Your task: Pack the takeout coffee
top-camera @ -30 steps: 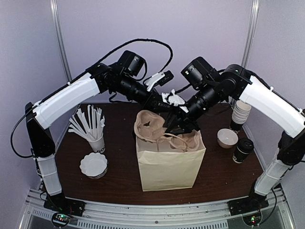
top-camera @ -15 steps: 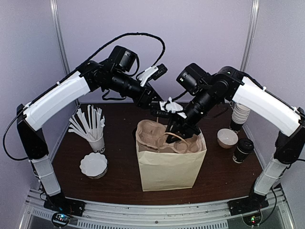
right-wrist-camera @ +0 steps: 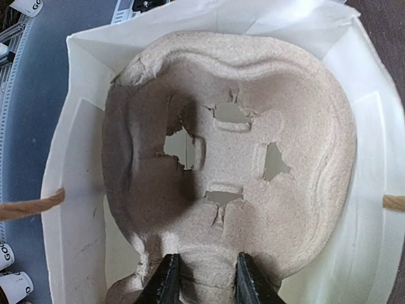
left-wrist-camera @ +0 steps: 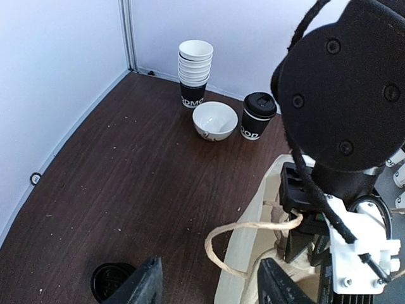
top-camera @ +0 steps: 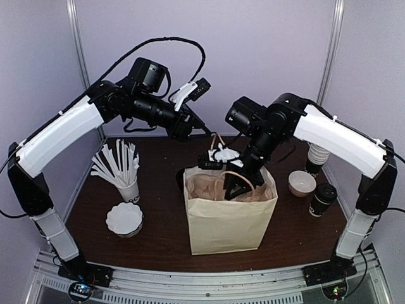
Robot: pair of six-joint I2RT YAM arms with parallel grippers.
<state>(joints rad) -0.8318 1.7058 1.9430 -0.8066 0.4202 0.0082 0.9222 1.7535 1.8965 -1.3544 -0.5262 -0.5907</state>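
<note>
The takeout coffee (top-camera: 323, 199), a small dark cup with a black domed lid, stands on the table right of the paper bag (top-camera: 231, 218). It also shows in the left wrist view (left-wrist-camera: 258, 116). A brown pulp cup carrier (right-wrist-camera: 253, 145) lies inside the bag. My right gripper (top-camera: 233, 185) reaches into the bag's mouth and is shut on the carrier's narrow middle. My left gripper (top-camera: 204, 133) is open and empty, above the table behind the bag's left corner (left-wrist-camera: 209, 288). The bag's twine handle (left-wrist-camera: 250, 227) loops just ahead of it.
A stack of lidless cups (top-camera: 319, 152) and a white bowl-like cup (top-camera: 302, 183) stand at the back right near the coffee. A white cup of straws (top-camera: 126, 183) and a stack of white lids (top-camera: 124, 219) stand at the left. A black round lid (left-wrist-camera: 111, 282) lies behind the bag.
My left arm has pulled up and back to the left, away from the bag. My right gripper has pushed the carrier down, so it sits lower inside the bag.
</note>
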